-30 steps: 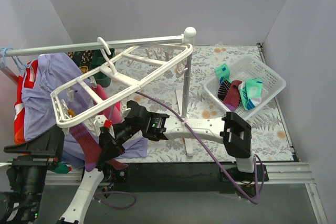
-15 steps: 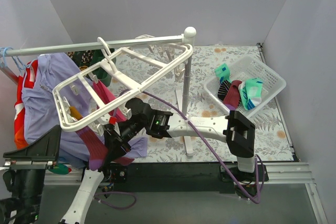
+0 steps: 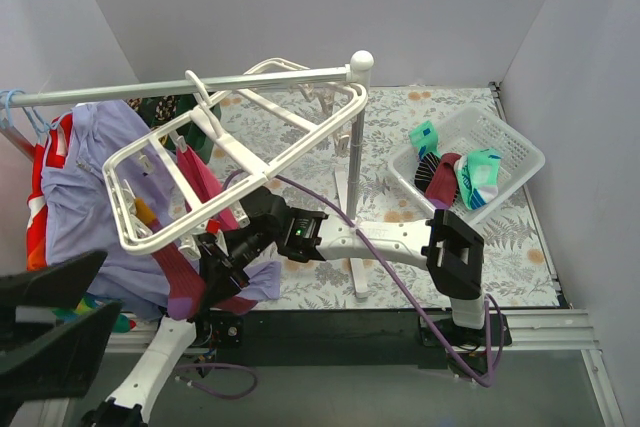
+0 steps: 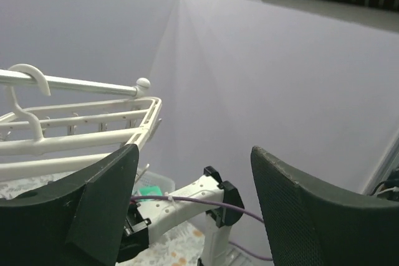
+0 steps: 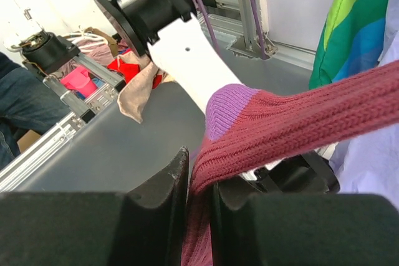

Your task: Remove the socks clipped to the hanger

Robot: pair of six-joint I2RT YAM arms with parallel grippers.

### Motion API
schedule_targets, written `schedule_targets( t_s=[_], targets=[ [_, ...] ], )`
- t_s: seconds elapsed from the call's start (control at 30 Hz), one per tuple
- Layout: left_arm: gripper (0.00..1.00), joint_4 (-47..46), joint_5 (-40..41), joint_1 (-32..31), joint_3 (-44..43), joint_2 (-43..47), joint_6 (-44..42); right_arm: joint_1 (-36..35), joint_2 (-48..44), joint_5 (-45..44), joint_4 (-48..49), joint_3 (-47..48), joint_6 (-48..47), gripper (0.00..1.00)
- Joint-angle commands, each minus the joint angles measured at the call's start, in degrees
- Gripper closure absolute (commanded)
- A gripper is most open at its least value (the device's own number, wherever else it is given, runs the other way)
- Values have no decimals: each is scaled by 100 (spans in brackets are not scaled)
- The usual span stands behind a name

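My right gripper (image 5: pixel 199 175) is clenched on a maroon sock (image 5: pixel 293 116) with a purple patch. The knit is pinched between its fingers and runs up to the hanger (image 3: pixel 245 155) just above. A pink sock (image 3: pixel 205 182) hangs from the frame farther up. My left gripper (image 4: pixel 194 154) gapes wide, holding nothing, with the hanger beyond its left finger. Well away from both, more socks (image 3: pixel 455 177) lie in the white basket (image 3: pixel 520 152).
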State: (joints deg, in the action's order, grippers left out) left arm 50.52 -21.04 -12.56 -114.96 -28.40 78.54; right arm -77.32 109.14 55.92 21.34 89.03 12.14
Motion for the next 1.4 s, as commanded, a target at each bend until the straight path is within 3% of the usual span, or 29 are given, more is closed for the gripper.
schedule_targets(
  t_s=[0.0,0.33,0.43,0.47,0.57,0.77,1.1,1.23,1.33,1.37],
  targets=[
    [29,415,-1375,8,-97,-1333,-577,15,-25,209,142,-53,78,77],
    [32,626,-1535,8,271,-1862,-542,59,-51,104,142,-290,104,72],
    [36,643,-1597,-1,631,-1766,-454,68,-209,-405,125,-535,157,55],
    [38,669,-1570,8,702,-1748,-428,77,-287,-624,90,-649,183,43],
    [39,643,-1561,-1,931,-1669,-357,85,-656,-1345,-16,-1132,105,24],
    [39,512,-1596,8,1247,-1537,-217,103,-1684,-3164,-209,-2196,-79,2],
    [41,476,-1649,8,1538,-1335,-15,121,-3609,-6009,-219,-3225,-932,2],
    [41,494,-1649,8,1626,-1247,47,121,-3900,-6505,-201,-3208,-1493,2],
    [41,494,-1649,8,1599,-1238,91,121,-4199,-6910,403,-3541,-1574,2],
    [41,485,-1658,-1,1599,-1238,100,121,-4252,-6963,1128,-3664,-1757,2]
  ],
)
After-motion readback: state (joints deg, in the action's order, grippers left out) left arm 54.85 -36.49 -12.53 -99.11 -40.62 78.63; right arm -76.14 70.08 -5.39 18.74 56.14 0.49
